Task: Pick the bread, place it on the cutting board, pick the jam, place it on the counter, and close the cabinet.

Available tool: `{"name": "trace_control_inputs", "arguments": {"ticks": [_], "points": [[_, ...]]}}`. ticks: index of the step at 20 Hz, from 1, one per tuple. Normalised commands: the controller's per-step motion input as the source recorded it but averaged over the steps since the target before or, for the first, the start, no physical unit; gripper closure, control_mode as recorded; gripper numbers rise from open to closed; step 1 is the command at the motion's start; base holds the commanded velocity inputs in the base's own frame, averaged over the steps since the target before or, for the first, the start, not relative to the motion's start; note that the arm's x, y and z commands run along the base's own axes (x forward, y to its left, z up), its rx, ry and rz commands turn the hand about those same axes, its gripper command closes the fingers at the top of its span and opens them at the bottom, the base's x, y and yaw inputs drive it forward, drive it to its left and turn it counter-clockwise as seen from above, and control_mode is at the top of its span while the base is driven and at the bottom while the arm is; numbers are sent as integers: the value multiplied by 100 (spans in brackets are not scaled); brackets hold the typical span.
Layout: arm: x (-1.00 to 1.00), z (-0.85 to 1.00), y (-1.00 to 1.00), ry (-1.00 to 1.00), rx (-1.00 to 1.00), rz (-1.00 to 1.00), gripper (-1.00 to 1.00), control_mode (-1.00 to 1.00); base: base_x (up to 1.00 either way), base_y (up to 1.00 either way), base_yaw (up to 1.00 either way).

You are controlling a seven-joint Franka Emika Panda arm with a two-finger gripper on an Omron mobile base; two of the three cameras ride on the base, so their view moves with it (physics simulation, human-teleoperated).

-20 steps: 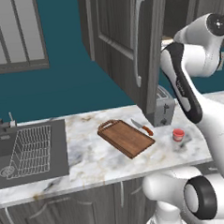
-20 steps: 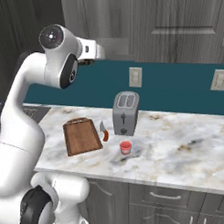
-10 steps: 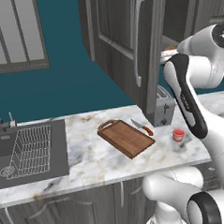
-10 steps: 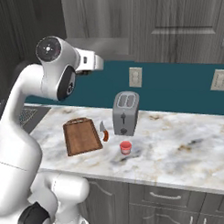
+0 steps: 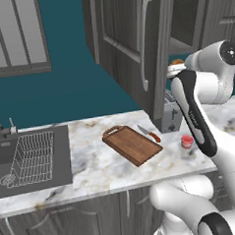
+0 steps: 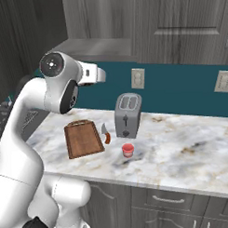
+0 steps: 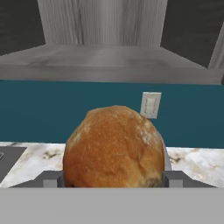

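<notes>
The bread (image 7: 113, 146), a round golden-brown bun, sits between my fingertips in the hand view, and my gripper (image 7: 113, 180) is shut on it. From the left base the bread (image 5: 176, 62) peeks out by the open cabinet door (image 5: 135, 49), at the hand. My gripper (image 6: 99, 75) hangs below the cabinet's shelf (image 6: 99, 44), above the toaster. The cutting board (image 5: 133, 144) (image 6: 83, 138) lies bare on the marbled counter (image 5: 93, 165) (image 6: 182, 150). The jam (image 5: 187, 141) (image 6: 128, 149), with its red lid, stands on the counter in front of the toaster.
A silver toaster (image 6: 127, 115) (image 5: 171, 117) stands under the gripper. A knife (image 5: 150, 133) (image 6: 106, 134) with an orange handle lies between board and toaster. A sink with a wire dish rack (image 5: 33, 156) is at the left. Wall sockets (image 6: 138, 78) sit on the teal backsplash.
The arm has come down and back from the cabinet shelf, carrying the bread lower toward the toaster's height. Jam, board and knife have not moved.
</notes>
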Motion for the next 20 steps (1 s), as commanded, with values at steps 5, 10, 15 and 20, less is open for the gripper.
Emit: {"name": "trace_control_inputs", "arguments": {"ticks": [5, 10, 15, 20], "points": [[0, -34, 1, 0, 0, 0, 100, -100, 0, 0, 0], [0, -26, 5, 0, 0, 0, 100, -100, 0, 0, 0], [0, -18, 9, 1, 0, 0, 100, -100, 0, 0, 0], [0, -21, 14, 1, 0, 0, 100, -100, 0, 0, 0]]}}
